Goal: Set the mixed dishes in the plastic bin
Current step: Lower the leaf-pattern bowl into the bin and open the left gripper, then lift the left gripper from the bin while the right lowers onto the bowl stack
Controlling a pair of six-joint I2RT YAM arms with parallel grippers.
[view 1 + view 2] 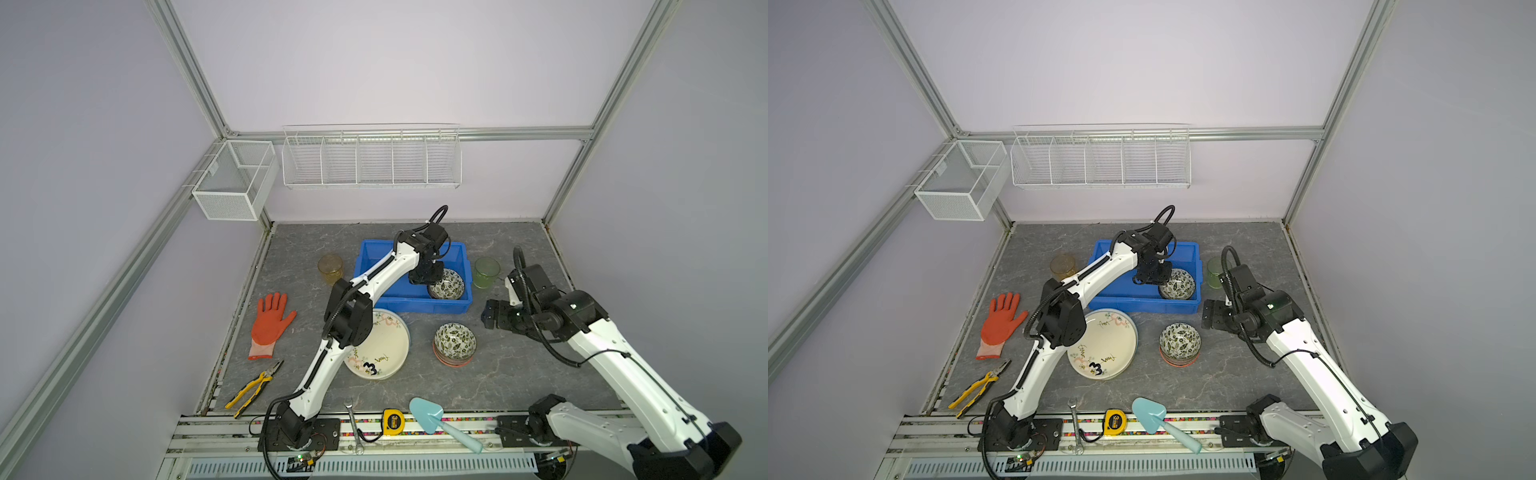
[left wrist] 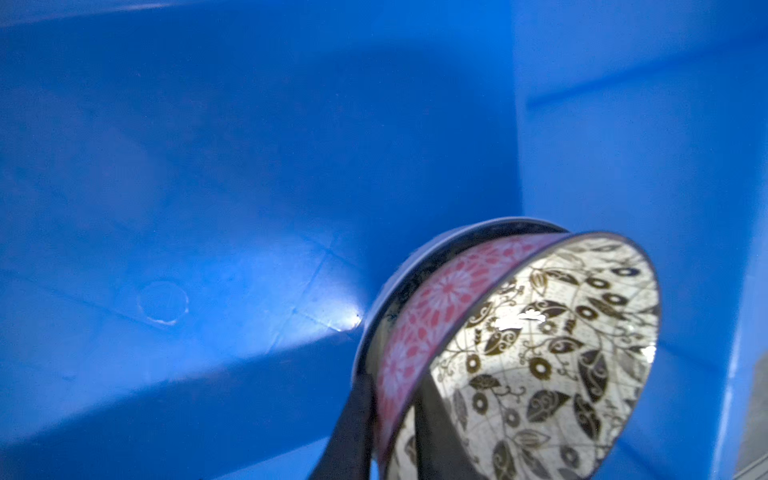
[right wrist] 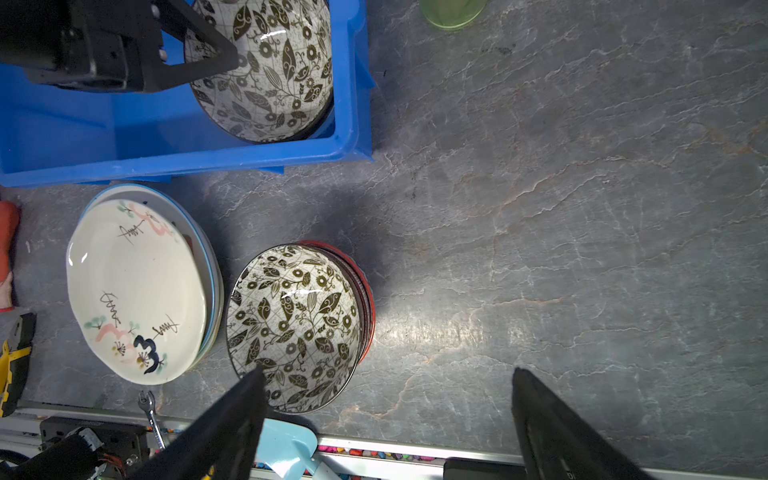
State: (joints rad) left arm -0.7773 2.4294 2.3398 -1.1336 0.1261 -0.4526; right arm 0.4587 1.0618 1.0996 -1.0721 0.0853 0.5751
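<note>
Walls (image 1: 395,62) pale lilac-grey on three sides, plain, evenly lit, no hard shadows. Aluminium frame (image 1: 196,79) bars climb the corners and cross the back wall. White wire rack (image 1: 371,160), five compartments, hangs from the back bar. White mesh basket (image 1: 232,183) hangs at the left corner, just beside it. Tabletop (image 1: 519,374) grey, stone-veined, matt; the right wrist view shows a bright glare patch on it. Metal rail (image 1: 216,430) edges the near side, slotted vent strip (image 1: 374,467) below.

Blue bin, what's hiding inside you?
A leaf-patterned bowl sits in the blue bin, nested in a dark-patterned bowl. The left gripper reaches in at its rim. The left arm covers part of the bin's floor in both top views.
</note>
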